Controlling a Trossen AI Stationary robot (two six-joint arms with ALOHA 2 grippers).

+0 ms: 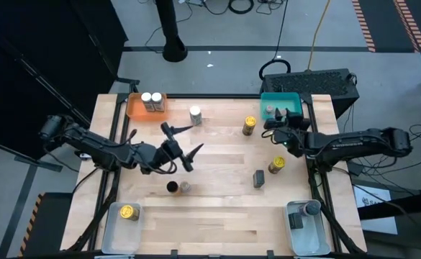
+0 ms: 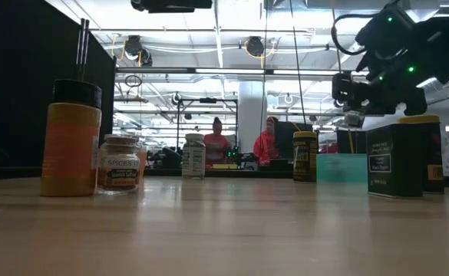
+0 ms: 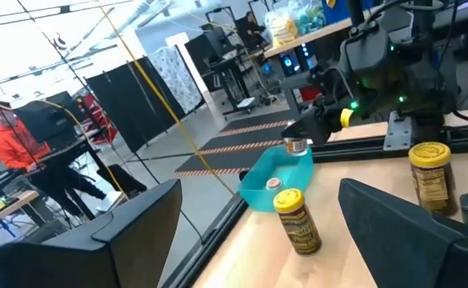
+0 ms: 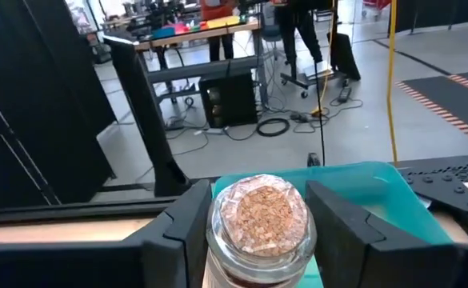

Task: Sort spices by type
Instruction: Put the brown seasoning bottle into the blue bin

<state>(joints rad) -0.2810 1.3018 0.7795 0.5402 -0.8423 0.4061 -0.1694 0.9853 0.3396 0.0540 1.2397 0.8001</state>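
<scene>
— teal tray (image 1: 291, 98) at the upper right of the frame is where i'm working: my right end effector (image 1: 276, 122) hangs just at its near edge, clamped on a glass jar of brownish flakes (image 4: 258, 218), one finger on each side of it.

— so that's the delivery step?

— that's how i read it. the jar is carried above the tray's lip, not set down, and one small jar (image 1: 269, 110) already sits inside.

— what does the next move want?

— a little more reach over the tray, a lowering until the base meets the floor beside that jar, then parting the fingers without tipping either.

— and your other arm?

— left end effector (image 1: 183, 147) hovers mid-tabletop, left of centre, fingers spread wide with nothing between them. a dark jar and a grey-lidded one (image 1: 179, 188) stand just below it in the frame, likely its next pick.

— what's unsorted?

— a white-topped jar (image 1: 195, 114) near the top centre, two yellow-lidded jars (image 1: 249, 126) and a dark tin (image 1: 258, 178) to the right. two white jars rest in the orange tray (image 1: 133, 108).
</scene>
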